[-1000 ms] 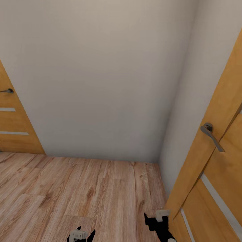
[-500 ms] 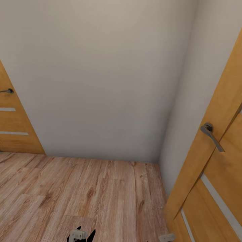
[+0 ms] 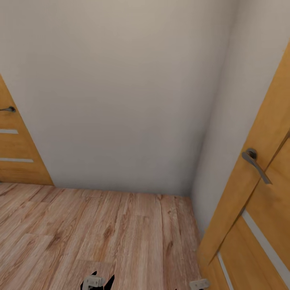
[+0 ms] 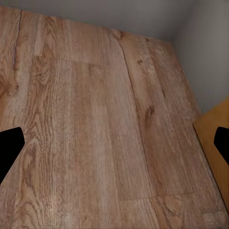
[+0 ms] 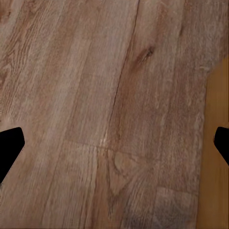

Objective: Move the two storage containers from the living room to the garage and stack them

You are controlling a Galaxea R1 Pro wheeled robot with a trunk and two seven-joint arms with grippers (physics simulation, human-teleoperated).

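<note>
Nearest the camera in the head view, the left gripper (image 3: 96, 281) pokes up at the lower edge over the light wood plank floor (image 3: 100, 225). Its black fingers (image 4: 9, 148) stand wide apart in the left wrist view, with nothing between them but planks. The right gripper (image 3: 200, 284) shows as a pale tip beside the foot of the orange wooden door with a grey lever handle (image 3: 257, 189); in the right wrist view its fingertips (image 5: 9, 145) are likewise spread wide and hold nothing. That view adds a strip of the door's orange face along the planks. Beyond the door, the plain grey-white wall (image 3: 121, 92) meets the floor, and past it stands a second orange door (image 3: 14, 149). Here the robot stands in a hallway corner.
</note>
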